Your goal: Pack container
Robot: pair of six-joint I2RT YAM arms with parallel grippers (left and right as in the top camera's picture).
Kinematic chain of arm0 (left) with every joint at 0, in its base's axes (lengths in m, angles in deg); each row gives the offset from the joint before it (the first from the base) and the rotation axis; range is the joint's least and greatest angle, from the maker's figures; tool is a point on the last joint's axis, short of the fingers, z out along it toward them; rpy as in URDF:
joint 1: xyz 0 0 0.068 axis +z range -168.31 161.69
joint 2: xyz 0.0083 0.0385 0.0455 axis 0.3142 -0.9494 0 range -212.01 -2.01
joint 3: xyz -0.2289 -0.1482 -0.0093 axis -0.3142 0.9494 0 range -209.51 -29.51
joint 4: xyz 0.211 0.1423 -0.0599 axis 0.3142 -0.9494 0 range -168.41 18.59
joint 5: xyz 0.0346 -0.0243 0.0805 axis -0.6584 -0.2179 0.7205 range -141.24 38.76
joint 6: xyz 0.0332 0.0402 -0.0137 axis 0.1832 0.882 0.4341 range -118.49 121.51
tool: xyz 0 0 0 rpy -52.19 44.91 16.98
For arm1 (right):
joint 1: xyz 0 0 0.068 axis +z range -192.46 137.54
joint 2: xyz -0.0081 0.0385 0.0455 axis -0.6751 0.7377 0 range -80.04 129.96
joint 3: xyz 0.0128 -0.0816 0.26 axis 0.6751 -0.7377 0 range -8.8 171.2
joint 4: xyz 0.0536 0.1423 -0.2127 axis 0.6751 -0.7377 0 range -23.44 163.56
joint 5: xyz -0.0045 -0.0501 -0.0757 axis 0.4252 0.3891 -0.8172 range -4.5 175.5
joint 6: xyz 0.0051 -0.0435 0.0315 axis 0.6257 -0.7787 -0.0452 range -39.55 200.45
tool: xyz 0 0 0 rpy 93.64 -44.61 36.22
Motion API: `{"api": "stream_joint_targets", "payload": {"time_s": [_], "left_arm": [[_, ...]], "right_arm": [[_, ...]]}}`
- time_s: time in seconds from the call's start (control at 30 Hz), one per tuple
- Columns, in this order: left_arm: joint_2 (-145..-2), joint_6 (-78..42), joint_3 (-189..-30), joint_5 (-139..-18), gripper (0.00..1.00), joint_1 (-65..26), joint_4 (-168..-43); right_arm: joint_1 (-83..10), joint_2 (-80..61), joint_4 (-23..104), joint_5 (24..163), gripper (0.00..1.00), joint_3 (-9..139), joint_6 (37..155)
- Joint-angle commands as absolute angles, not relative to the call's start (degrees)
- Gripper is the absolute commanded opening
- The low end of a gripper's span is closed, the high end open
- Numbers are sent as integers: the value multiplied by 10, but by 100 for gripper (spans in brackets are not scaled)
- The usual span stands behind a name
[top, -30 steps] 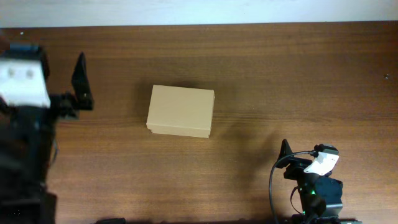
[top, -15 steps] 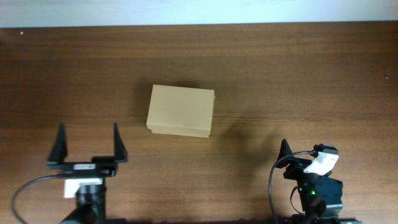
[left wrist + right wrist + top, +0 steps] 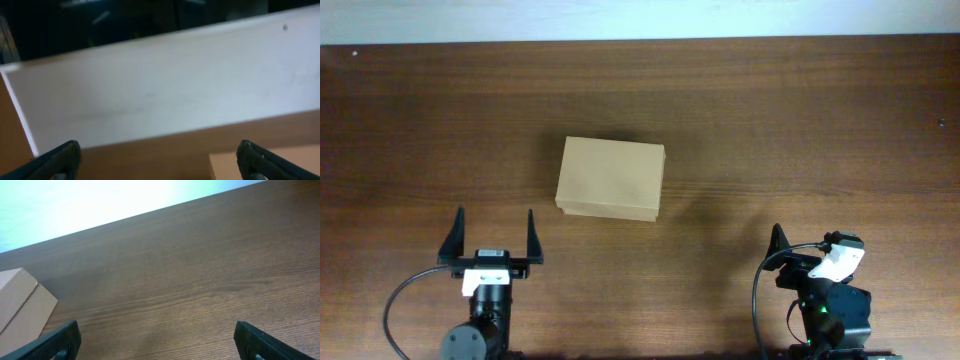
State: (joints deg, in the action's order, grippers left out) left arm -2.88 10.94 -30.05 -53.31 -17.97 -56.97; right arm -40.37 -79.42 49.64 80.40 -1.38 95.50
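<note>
The container (image 3: pixel 610 178) is a plain tan cardboard box with its lid shut, lying near the middle of the dark wooden table (image 3: pixel 800 120). My left gripper (image 3: pixel 494 222) stands open in front and to the left of it, apart from it, with nothing between its fingers. In the left wrist view the gripper (image 3: pixel 159 162) shows both fingertips wide apart, and a corner of the container (image 3: pixel 225 169) sits by the right one. My right gripper (image 3: pixel 778 245) is at the front right, well clear of the box. Its wrist view shows the gripper (image 3: pixel 160 341) open and empty, with the container (image 3: pixel 20 307) at the lower left.
A pale wall strip (image 3: pixel 640 18) runs along the table's far edge. The right arm's base and black cable (image 3: pixel 760 300) sit at the front edge, and the left arm's cable (image 3: pixel 395 310) loops at the front left.
The left arm swung from the far left edge to the front left, then shifted right and nearer the front. Its gripper stayed open. The right arm and the container did not move.
</note>
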Motion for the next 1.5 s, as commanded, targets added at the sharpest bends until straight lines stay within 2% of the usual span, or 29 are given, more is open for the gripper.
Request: {"api": "stream_joint_targets", "payload": {"time_s": [0.0, 0.2, 1.47], "left_arm": [[-23, 115, -300, -531, 100, -180, -622], [-24, 115, -300, -527, 99, -176, -759], [-26, 115, -300, -525, 100, -176, -760]], "right_arm": [[-403, -799, 498, 804, 99, -18, 960], [-403, -799, 498, 803, 99, -18, 960], [-403, -799, 498, 803, 99, -18, 960]]}}
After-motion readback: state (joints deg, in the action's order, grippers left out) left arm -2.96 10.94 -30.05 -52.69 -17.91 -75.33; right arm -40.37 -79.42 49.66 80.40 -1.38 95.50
